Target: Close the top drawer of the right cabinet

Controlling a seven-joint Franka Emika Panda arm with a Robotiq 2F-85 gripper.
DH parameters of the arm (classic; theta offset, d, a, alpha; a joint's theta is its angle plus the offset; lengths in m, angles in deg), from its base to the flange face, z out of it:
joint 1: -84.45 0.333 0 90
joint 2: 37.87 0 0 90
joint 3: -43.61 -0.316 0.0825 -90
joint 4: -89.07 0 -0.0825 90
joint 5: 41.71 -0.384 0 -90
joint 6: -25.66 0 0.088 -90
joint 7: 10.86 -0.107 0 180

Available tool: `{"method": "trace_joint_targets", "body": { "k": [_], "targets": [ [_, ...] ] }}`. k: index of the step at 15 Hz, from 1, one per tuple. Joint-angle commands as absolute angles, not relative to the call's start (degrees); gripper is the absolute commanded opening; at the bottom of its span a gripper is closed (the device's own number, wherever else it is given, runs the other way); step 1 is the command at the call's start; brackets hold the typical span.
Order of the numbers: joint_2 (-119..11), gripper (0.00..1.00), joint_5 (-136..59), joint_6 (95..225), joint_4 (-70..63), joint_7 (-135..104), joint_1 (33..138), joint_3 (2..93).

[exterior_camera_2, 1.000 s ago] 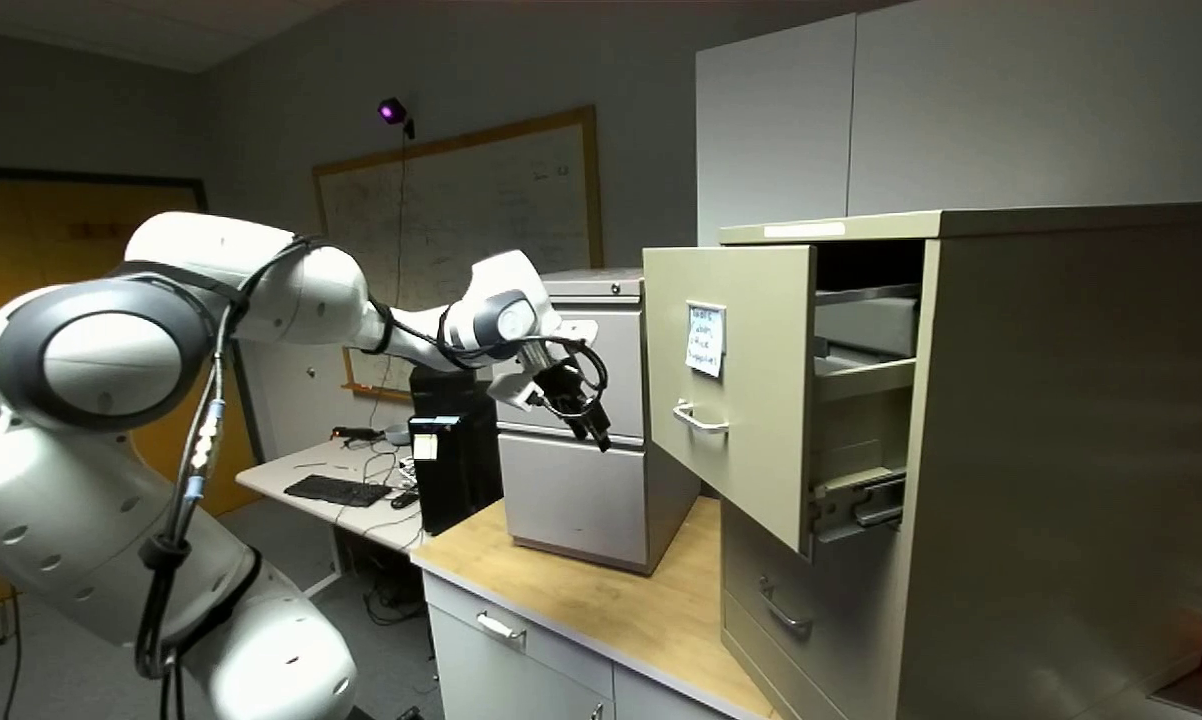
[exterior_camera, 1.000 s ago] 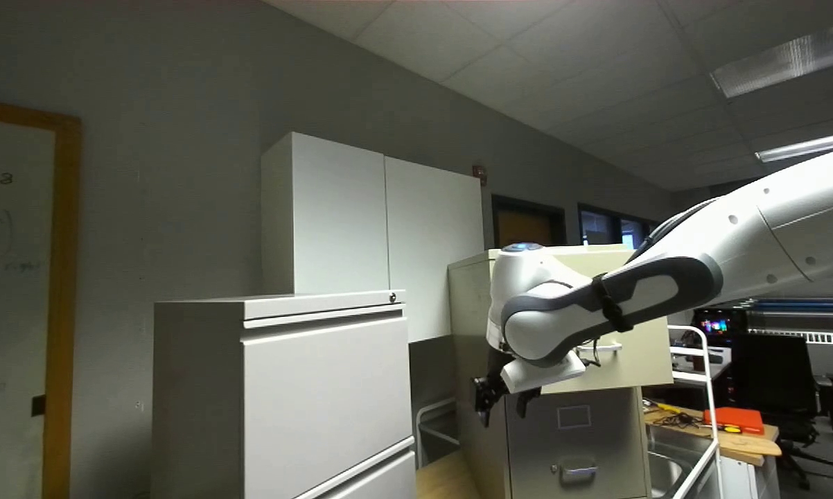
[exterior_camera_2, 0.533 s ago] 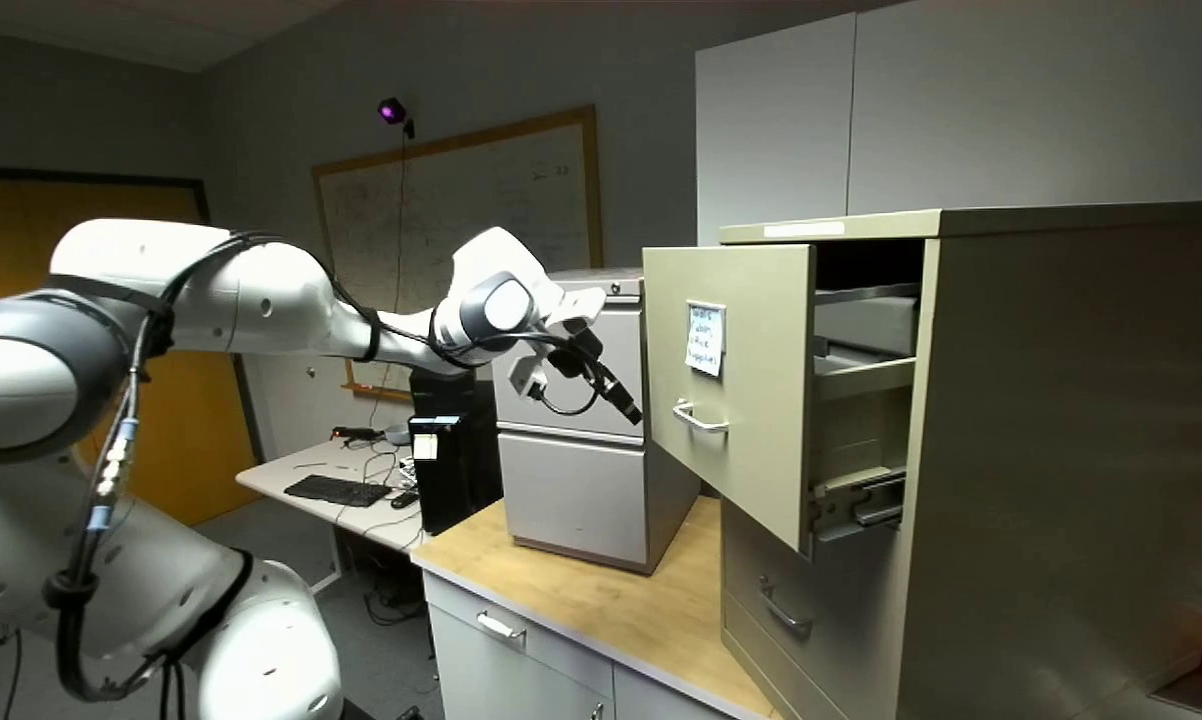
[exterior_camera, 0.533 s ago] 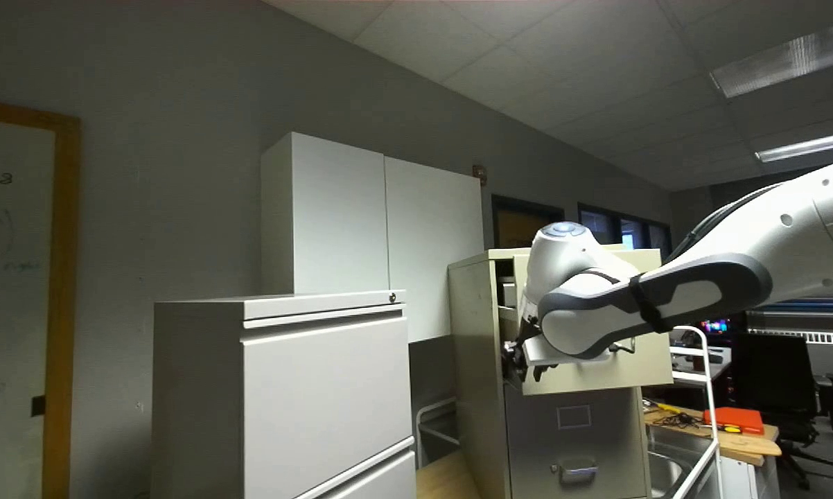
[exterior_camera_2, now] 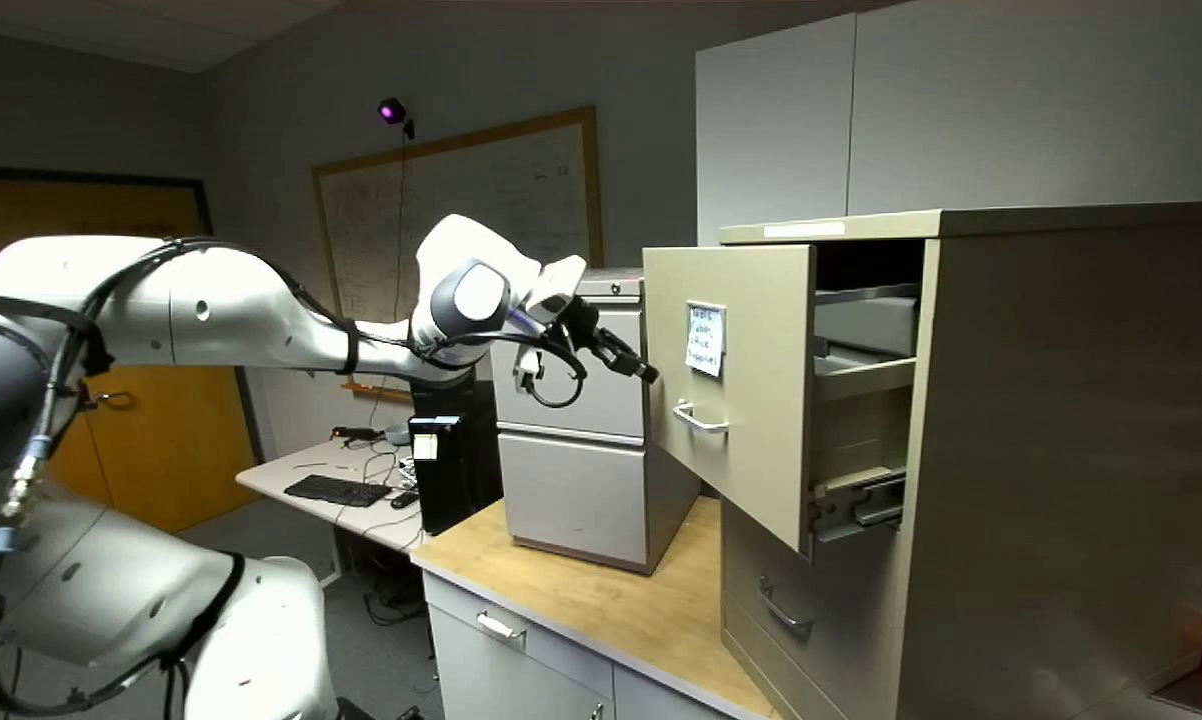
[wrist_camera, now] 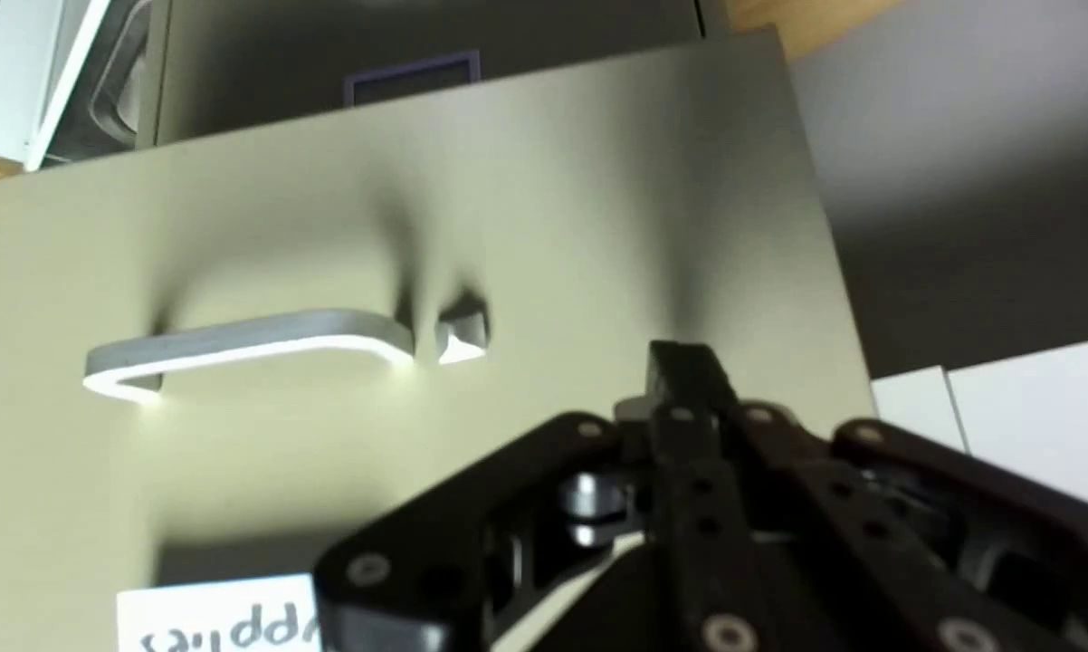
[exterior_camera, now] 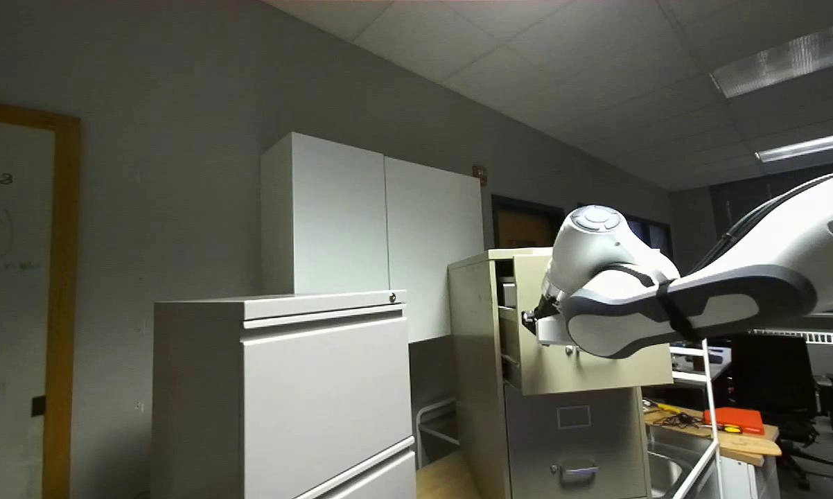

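At the right in both exterior views stands your tan metal filing cabinet (exterior_camera_2: 1071,450); to its left, a smaller pale-grey two-drawer cabinet (exterior_camera_2: 576,490). The filing cabinet's beige, flat-fronted metal top drawer (exterior_camera_2: 756,385) juts out, open. Your black two-fingered gripper (wrist_camera: 689,367), jaws clenched together, points at that front's left side; contact cannot be told.

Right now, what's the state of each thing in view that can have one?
Top drawer: pulled open
Drawer below it: shut
Pale grey cabinet's drawers: shut
Wall cupboard's doors: shut
Counter's front drawer: shut
Wooden door: looks shut
Gripper: closed, holding nothing
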State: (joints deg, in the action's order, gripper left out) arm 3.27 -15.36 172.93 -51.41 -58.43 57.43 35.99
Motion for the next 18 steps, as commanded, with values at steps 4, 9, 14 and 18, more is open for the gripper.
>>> {"method": "trace_joint_targets", "body": {
  "k": [4,9,14,18],
  "targets": [
    [1.56,0.0,-5.38,188.49,-52.18,-71.15,41.16,25.38],
    [-0.6,0.0,-1.8,193.97,-50.25,-77.73,27.34,13.94],
    [-2.41,0.0,-3.4,195.13,-45.44,-78.38,12.98,0.9],
    [-4.42,0.0,-6.74,193.67,-40.36,-77.05,3.15,-8.07]
  ]
}}
